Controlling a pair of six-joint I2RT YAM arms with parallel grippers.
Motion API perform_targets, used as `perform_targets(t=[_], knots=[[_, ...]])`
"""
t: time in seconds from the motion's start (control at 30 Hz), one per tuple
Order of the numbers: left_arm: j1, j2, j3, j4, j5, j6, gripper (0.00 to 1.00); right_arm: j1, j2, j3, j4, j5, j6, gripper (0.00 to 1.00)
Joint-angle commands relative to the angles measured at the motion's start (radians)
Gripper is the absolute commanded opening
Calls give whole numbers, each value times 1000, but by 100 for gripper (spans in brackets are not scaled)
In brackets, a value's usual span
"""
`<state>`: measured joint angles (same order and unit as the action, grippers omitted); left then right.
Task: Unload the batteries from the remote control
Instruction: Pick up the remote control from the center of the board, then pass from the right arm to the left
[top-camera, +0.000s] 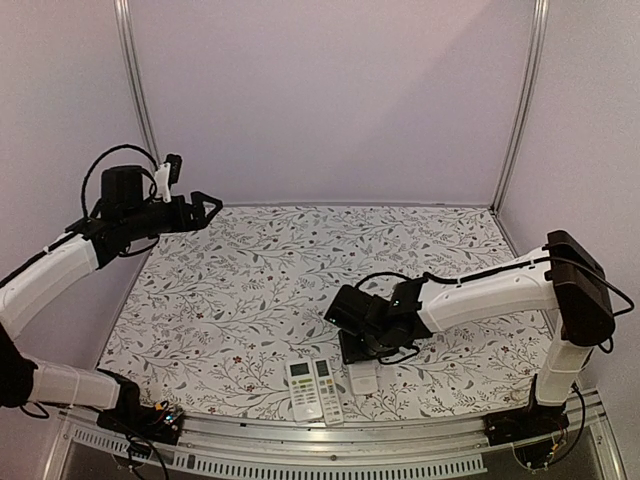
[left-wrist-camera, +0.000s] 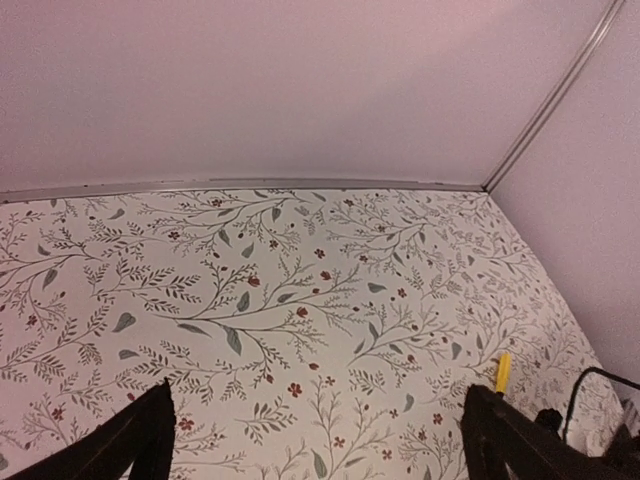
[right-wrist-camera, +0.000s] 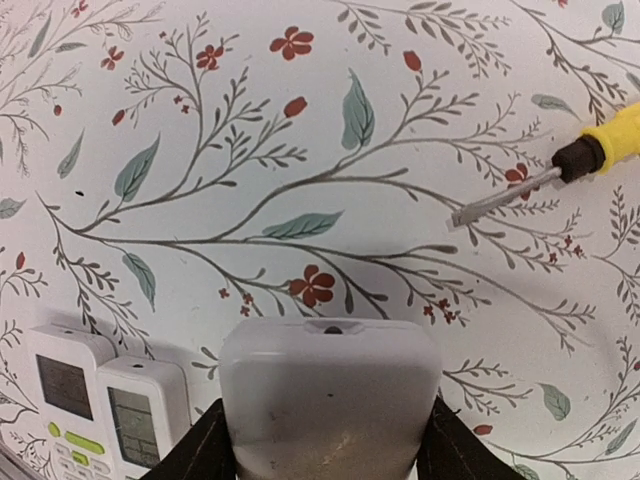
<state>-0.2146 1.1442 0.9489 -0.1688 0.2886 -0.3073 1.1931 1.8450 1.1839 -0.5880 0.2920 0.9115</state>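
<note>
A pale grey remote control (right-wrist-camera: 330, 395) lies on its face on the floral table cover, near the front edge (top-camera: 363, 378). My right gripper (right-wrist-camera: 330, 445) reaches down over it, and its black fingers (right-wrist-camera: 205, 445) press against both long sides of the body. The batteries are hidden; no cell shows in any view. My left gripper (top-camera: 205, 208) hangs high over the back left of the table. It stands wide open (left-wrist-camera: 320, 440) with nothing between its fingers.
Two white remotes with screens (top-camera: 315, 390) lie side by side just left of the gripped one, also in the right wrist view (right-wrist-camera: 95, 405). A yellow-handled screwdriver (right-wrist-camera: 600, 145) lies to its right (left-wrist-camera: 503, 372). Walls close the back and both sides.
</note>
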Motion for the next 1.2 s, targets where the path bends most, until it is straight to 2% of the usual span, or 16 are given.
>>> perform_targets(t=[0.0,0.13,0.27,0.5,0.83,1.0,1.17], knots=[[-91,25,-29,23,24,18,100,-25,-31,-16,174,58,-147,56],[-132,28,-73,89,74,-2,100,-26,-15,17,203,69,-179,56],[-188,65,-59,78,95,-4,100,-26,-41,-37,299,56,-186,56],[-223,100,-50,75,133,-35,100,-22,-61,-71,389,28,-269,56],[-309,139,-212,258,185,-306,98,-1,-81,-138,542,-11,-359,56],[-376,204,-241,315,199,-371,93,10,-84,-144,566,-30,-418,55],[-392,273,-223,326,237,-367,82,11,-93,-170,580,-43,-450,55]])
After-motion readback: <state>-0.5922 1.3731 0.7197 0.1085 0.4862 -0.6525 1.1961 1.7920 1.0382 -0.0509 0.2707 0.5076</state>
